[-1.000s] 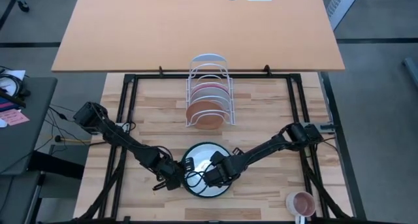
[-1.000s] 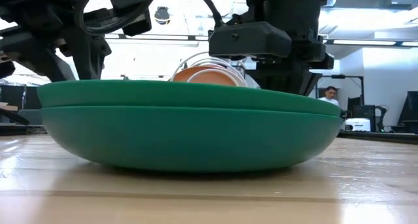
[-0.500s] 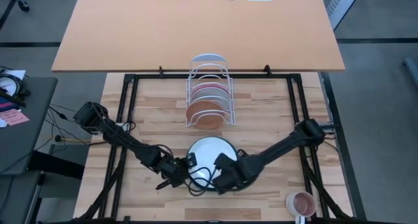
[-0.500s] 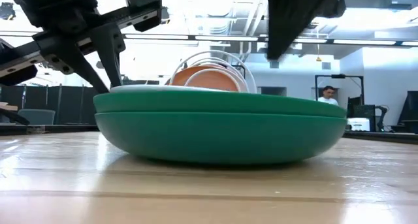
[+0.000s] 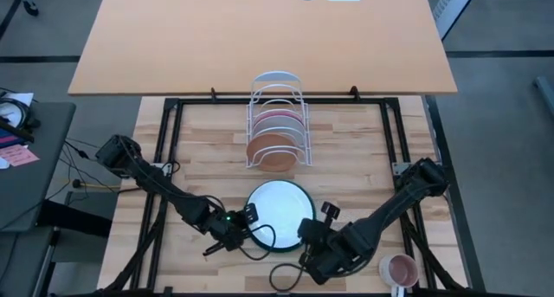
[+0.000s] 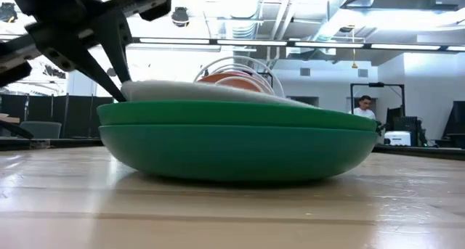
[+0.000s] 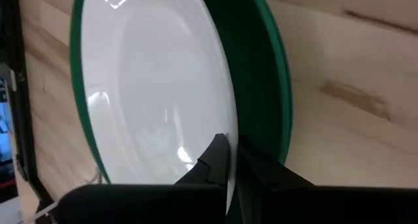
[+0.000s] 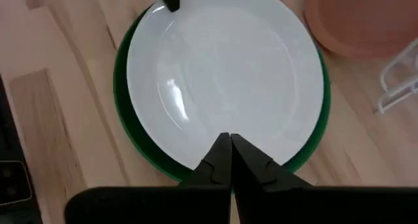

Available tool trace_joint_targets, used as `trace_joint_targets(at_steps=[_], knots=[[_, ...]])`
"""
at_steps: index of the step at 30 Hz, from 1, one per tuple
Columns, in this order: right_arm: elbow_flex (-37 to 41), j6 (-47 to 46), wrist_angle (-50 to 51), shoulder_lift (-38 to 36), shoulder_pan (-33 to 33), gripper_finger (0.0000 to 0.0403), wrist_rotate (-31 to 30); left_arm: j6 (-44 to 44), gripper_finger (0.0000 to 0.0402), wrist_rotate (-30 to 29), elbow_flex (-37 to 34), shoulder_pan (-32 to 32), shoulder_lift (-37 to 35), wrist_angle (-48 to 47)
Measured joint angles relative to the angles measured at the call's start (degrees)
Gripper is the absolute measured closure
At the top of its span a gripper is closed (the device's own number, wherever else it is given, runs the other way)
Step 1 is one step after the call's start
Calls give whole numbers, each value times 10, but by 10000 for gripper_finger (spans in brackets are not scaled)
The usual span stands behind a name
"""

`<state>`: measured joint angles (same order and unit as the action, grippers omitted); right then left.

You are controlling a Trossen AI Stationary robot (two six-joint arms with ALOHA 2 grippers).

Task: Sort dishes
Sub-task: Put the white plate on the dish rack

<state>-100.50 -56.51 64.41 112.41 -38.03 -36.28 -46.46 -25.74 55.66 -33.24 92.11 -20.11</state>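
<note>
A white plate point(image 5: 279, 213) lies inside the larger dark green plate point(image 6: 232, 144) near the table's front. My left gripper point(image 5: 248, 222) is shut on the white plate's left rim, which is tipped up in the low view. My right gripper point(image 8: 230, 145) is shut and empty, hovering above the plates' near right rim. In the white wire rack point(image 5: 277, 89) at the far middle, a terracotta plate point(image 5: 273, 151) stands on edge in the nearest slot, with a pink plate point(image 5: 279, 119) behind it. My left gripper pinches the white plate's left rim point(image 7: 225, 129) between its two fingers, one on the upper face and one below, between the white plate and the green one. The fingers slant down from the table's left. That rim point(image 6: 134, 89) is raised; the opposite edge rests on the green plate.
A small pink mug point(image 5: 400, 269) stands at the near right corner. A black frame point(image 5: 173, 115) borders the wooden table top. An orange desk point(image 5: 260, 37) lies beyond the far edge. A person point(image 6: 367, 107) sits far back in the room.
My right gripper has lifted off the plates and drawn back toward the table's near right, turning as it rose. The white plate's left edge, in my left gripper, has come up off the green plate while its right edge stays down.
</note>
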Motion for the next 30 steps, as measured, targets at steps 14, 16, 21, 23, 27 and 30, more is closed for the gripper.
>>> trace_joint_targets(at_steps=[14, 16, 21, 23, 27, 30], knots=[[13, -36, 145, -95, 20, 397, 3, 7, 401, -1, 0, -9, -65, 1], [13, -36, 170, -135, 34, 397, -5, 7, 401, -2, 0, -9, -68, 2], [12, -35, 189, -234, 72, 397, -51, 3, 401, -29, 0, -14, -68, 1], [16, -34, 180, -264, 82, 397, -67, -4, 402, -53, 0, -21, -68, 0], [61, -36, 136, -308, 79, 388, -88, -28, 401, -104, 1, -42, -68, 2], [143, -58, 64, -335, 54, 365, -117, -43, 401, -123, 1, -55, -68, 2]])
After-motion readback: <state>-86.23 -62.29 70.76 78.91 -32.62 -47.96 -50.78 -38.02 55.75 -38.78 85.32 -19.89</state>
